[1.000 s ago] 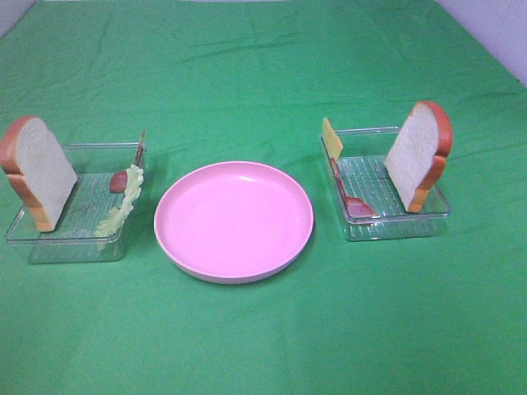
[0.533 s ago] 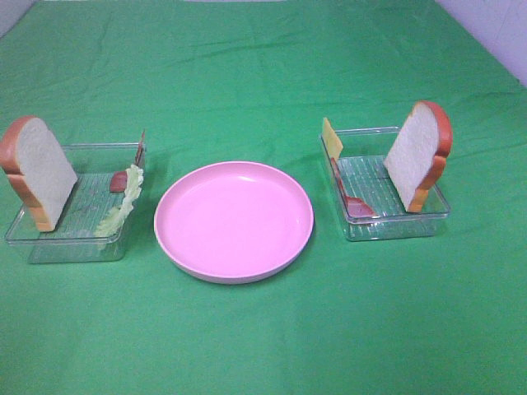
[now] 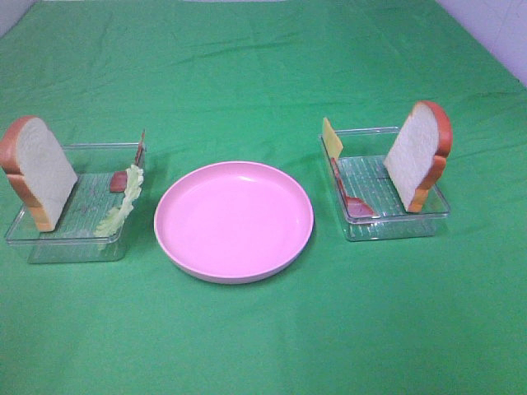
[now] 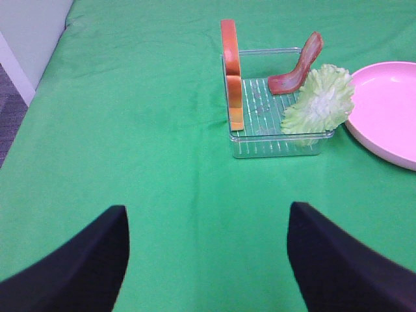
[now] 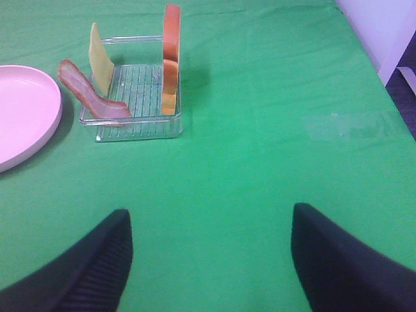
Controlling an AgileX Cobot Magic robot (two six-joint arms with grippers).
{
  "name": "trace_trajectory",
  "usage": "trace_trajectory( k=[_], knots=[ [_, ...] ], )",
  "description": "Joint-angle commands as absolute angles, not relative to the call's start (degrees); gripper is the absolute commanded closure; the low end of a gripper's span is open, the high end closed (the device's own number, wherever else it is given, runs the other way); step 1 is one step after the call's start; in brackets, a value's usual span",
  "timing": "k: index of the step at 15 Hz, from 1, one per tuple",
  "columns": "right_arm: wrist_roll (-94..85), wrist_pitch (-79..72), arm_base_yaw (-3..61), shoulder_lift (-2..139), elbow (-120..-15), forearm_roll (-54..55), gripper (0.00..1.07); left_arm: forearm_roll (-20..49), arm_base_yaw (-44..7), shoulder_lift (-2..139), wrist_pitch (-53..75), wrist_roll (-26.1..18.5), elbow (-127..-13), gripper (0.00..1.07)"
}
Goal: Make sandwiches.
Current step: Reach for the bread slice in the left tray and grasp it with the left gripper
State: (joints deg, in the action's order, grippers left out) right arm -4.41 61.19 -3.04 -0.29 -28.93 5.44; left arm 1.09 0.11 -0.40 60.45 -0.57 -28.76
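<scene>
The parts of the sandwiches stand in two clear trays. The left tray [image 3: 49,239] holds an upright bread slice [image 3: 37,173] [image 4: 231,71], a lettuce leaf [image 3: 119,210] [image 4: 322,101] and a red ham strip [image 3: 122,179] [image 4: 296,68]. The right tray [image 3: 395,226] holds a bread slice [image 3: 418,156] [image 5: 171,58], yellow cheese [image 3: 332,137] [image 5: 101,58] and a bacon strip [image 3: 350,196] [image 5: 91,94]. My left gripper [image 4: 208,260] is open and empty, well short of its tray. My right gripper [image 5: 211,266] is likewise open and far from its tray. Neither arm shows in the high view.
A round pink plate [image 3: 234,220] with nothing on it sits between the trays on the green cloth [image 3: 263,74]. In the wrist views, the table's edge shows beside the left tray's side [image 4: 39,58] and beyond the right tray [image 5: 383,58].
</scene>
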Motion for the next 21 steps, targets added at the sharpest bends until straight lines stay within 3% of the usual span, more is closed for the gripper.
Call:
trace_trajectory(
  k=[1,7,11,21],
  knots=[
    [-4.13,60.62,-3.27,-0.74,-28.99,5.21,0.41,1.38,0.17,-1.55,59.87,-0.52,-28.59,0.40],
    [-4.13,60.62,-3.27,-0.74,-28.99,5.21,0.41,1.38,0.17,3.44,59.82,-0.46,-28.65,0.40],
    [-4.13,60.62,-3.27,-0.74,-28.99,5.21,0.41,1.38,0.17,19.14,56.32,0.00,-33.29,0.40],
    [-4.13,60.62,-3.27,-0.74,-28.99,5.21,0.41,4.18,0.17,63.66,54.77,0.00,-59.19,0.39]
  ],
)
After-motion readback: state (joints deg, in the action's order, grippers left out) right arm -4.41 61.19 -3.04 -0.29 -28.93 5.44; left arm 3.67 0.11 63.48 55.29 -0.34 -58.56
